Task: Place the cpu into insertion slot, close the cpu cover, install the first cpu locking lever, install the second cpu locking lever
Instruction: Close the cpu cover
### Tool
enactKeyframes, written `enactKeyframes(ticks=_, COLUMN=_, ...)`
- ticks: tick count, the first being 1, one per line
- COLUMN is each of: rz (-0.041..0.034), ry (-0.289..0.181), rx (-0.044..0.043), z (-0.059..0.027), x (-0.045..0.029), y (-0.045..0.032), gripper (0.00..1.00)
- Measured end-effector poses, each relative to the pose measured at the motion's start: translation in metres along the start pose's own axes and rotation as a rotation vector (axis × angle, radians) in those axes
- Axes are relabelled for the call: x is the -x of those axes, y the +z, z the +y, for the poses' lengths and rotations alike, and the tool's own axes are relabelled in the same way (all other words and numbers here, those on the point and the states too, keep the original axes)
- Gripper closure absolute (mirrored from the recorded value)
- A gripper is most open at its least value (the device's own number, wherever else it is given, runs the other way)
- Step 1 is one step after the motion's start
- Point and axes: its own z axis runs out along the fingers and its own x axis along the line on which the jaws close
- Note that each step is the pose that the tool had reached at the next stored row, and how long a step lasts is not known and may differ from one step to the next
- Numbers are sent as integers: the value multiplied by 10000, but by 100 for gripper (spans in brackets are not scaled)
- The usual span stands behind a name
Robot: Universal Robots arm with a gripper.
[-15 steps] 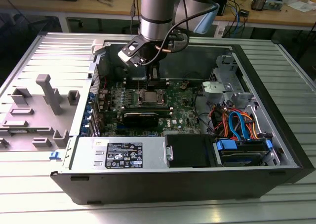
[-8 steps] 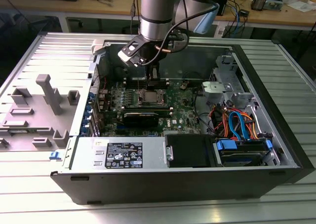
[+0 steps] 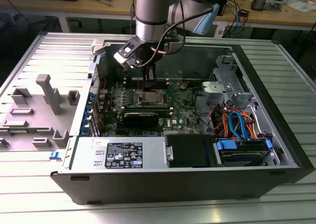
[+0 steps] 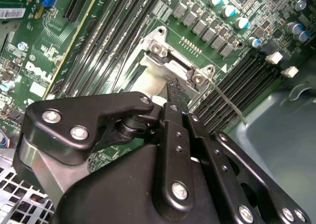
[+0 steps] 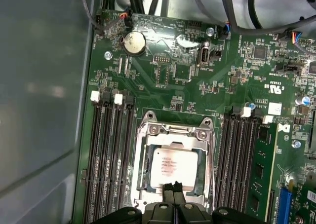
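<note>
The cpu [image 5: 170,168], a silver-grey square chip, lies flat in the insertion slot [image 5: 143,174] on the green motherboard. The silvery cpu cover [image 5: 174,132] is down and frames the chip. My gripper [image 5: 173,186] hangs just above the chip's near edge, its two black fingers pressed together with nothing between them. In the exterior view the gripper [image 3: 150,79] stands over the cpu [image 3: 148,97] inside the open computer case. In the second wrist view a fingertip [image 4: 174,89] is over the cover [image 4: 163,68], and a thin wire locking lever [image 4: 226,98] slants out from the cover's corner across the memory slots.
Long black memory slots [image 5: 108,155] flank the socket on both sides. A round coin battery [image 5: 134,43] and cables sit further along the board. A black graphics card [image 3: 141,117] lies just in front of the socket. Drive bays and orange and blue cables [image 3: 237,123] fill the case at the exterior view's right.
</note>
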Motion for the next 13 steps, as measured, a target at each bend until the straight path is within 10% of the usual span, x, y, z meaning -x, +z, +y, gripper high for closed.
enactKeyframes(ticks=4, rz=-28, ry=-1, rx=239, z=-93, x=-14, y=30, gripper=89)
enactKeyframes(ticks=13, rz=-10, ry=204, rx=229, z=-117, x=-21, y=97, gripper=89)
